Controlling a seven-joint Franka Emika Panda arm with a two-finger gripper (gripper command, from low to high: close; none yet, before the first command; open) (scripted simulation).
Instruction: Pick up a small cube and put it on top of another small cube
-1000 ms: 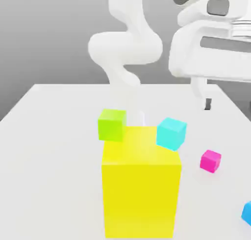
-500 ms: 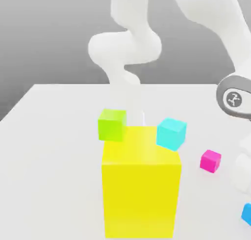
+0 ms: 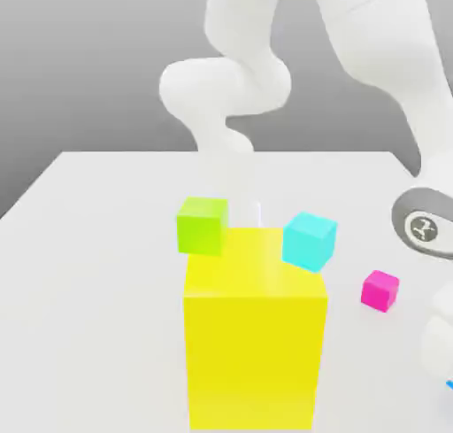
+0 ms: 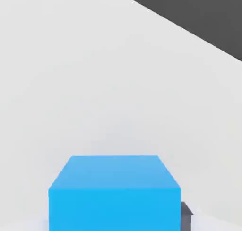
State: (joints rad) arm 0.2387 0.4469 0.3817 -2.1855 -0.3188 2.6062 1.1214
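The small cube (image 4: 115, 192), saturated blue, sits on the white table right under the hand camera. My gripper (image 4: 115, 221) straddles it, and one dark fingertip (image 4: 186, 216) lies flush against its side. In the exterior view a blue sliver of this cube (image 3: 450, 385) peeks out at the right edge, below my arm's wrist (image 3: 425, 228). The other small cube (image 3: 203, 225), lime green, stands on the back left corner of the yellow block.
A big yellow block (image 3: 254, 329) stands under the green cube. A pale cyan cube (image 3: 310, 241) sits at its top right corner, and a tiny magenta cube (image 3: 380, 290) lies further to the exterior view's right. The white table (image 3: 88, 272) ends near the hand.
My arm has swung down at the exterior view's right, lowering the hand over the blue cube until it hides most of it. The other cubes have not moved.
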